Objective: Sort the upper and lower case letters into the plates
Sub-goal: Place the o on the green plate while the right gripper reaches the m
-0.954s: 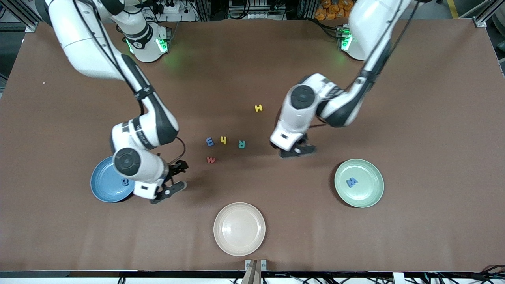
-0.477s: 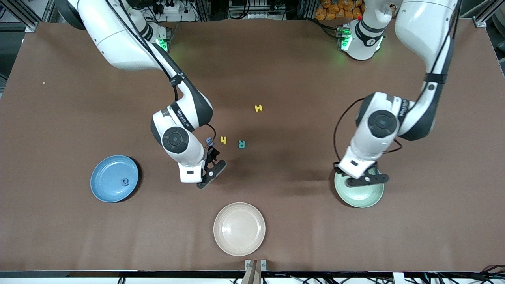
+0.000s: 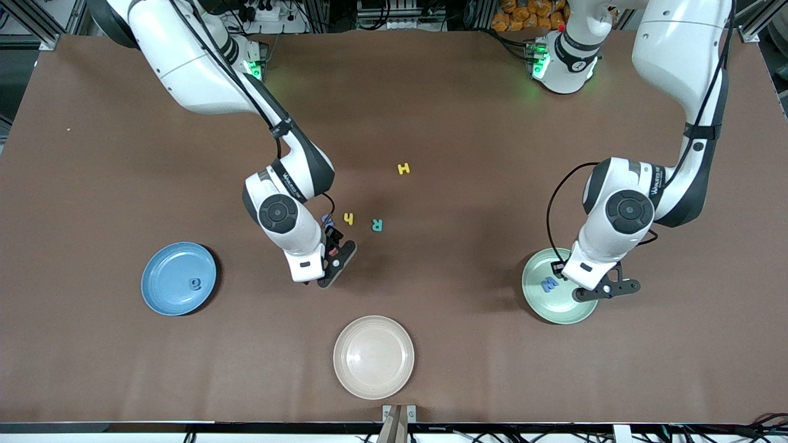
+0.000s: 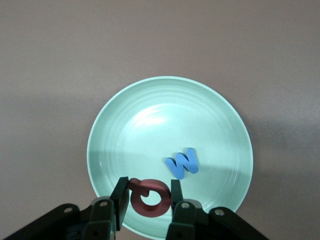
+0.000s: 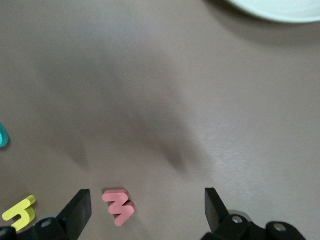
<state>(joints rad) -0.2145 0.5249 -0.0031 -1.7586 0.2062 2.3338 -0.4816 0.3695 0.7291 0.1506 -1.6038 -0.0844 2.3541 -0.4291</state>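
My left gripper (image 3: 606, 289) hangs over the mint green plate (image 3: 557, 314), shut on a red foam letter (image 4: 153, 185) shaped like a Q. In the left wrist view that gripper (image 4: 148, 187) pinches the letter above the plate (image 4: 150, 125), where a blue letter (image 4: 182, 162) lies flat. My right gripper (image 3: 335, 255) is low over the table's middle, open, its jaws (image 5: 146, 200) astride a pink zigzag letter (image 5: 119, 205) without touching it. The sky blue plate (image 3: 166, 289) holds one dark blue letter (image 3: 195, 283).
A yellow h (image 3: 349, 218) and a teal R (image 3: 377, 225) lie just farther from the front camera than the right gripper, with a blue letter (image 3: 326, 218) half hidden by the right arm. A yellow H (image 3: 403, 168) lies farther still. A cream plate (image 3: 373, 357) sits near the front edge.
The right arm swung from the sky blue plate to the pink letter. The left arm carried the red letter from the table's middle to over the mint green plate.
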